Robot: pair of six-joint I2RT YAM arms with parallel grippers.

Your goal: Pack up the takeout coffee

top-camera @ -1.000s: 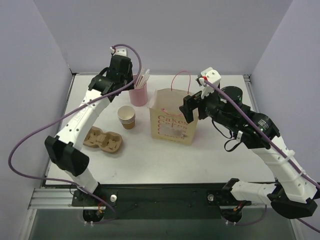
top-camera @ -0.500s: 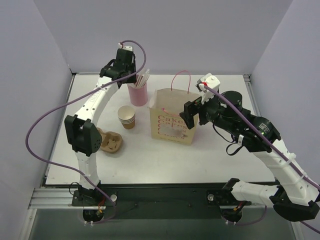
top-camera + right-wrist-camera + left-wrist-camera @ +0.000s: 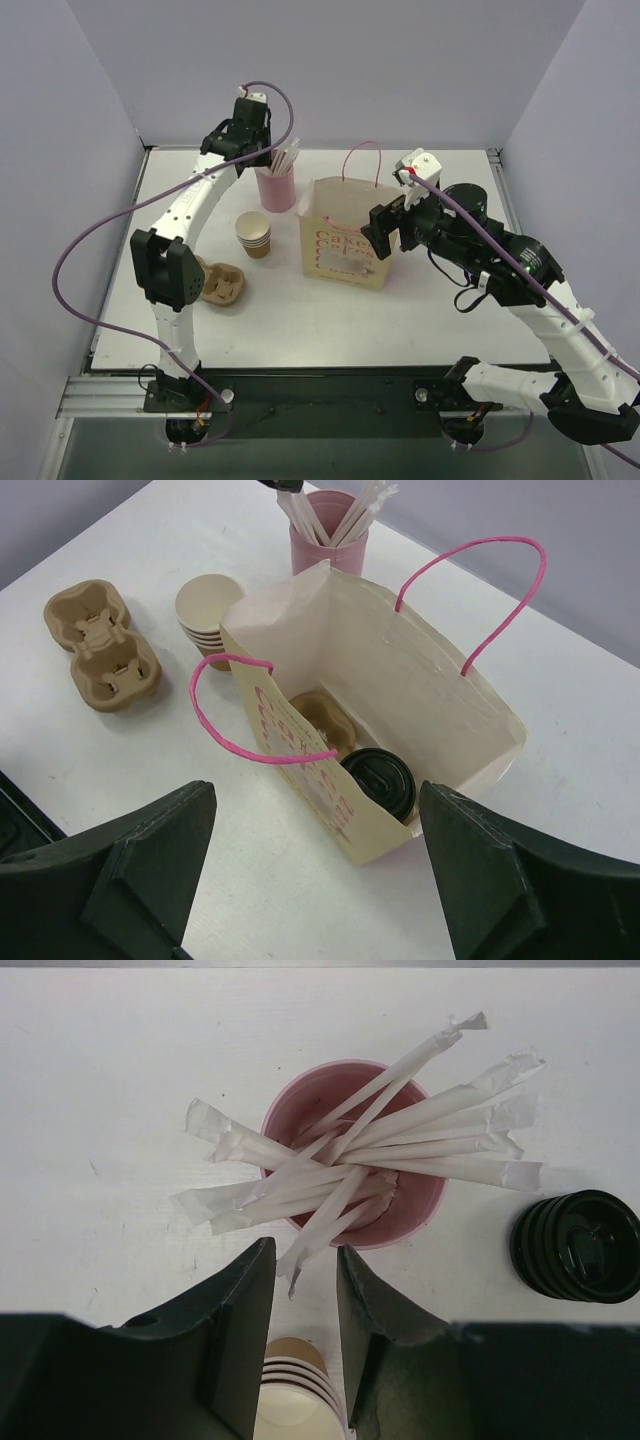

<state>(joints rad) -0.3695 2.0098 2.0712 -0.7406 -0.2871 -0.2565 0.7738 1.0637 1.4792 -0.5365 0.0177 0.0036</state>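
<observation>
The takeout coffee (image 3: 380,778), a cup under a round black lid, stands inside the open pink-and-cream paper bag (image 3: 420,690), next to a brown pulp piece (image 3: 318,716). From above, the bag (image 3: 345,245) hides the coffee. My right gripper (image 3: 315,792) hovers wide open over the bag's near side, holding nothing. High above the pink cup of straws (image 3: 350,1160), my left gripper (image 3: 305,1250) points down at a slant. Its jaws stand a little apart. One straw end (image 3: 298,1268) hangs between the tips, touching neither.
A stack of black lids (image 3: 578,1245) sits right of the straw cup. A stack of lidless paper cups (image 3: 254,235) stands left of the bag, and a pulp cup carrier (image 3: 222,283) lies nearer the front left. Purple walls enclose the table.
My left arm has swung its elbow inward and carried its wrist over the straw cup, then held still. The right gripper barely moved beside the bag.
</observation>
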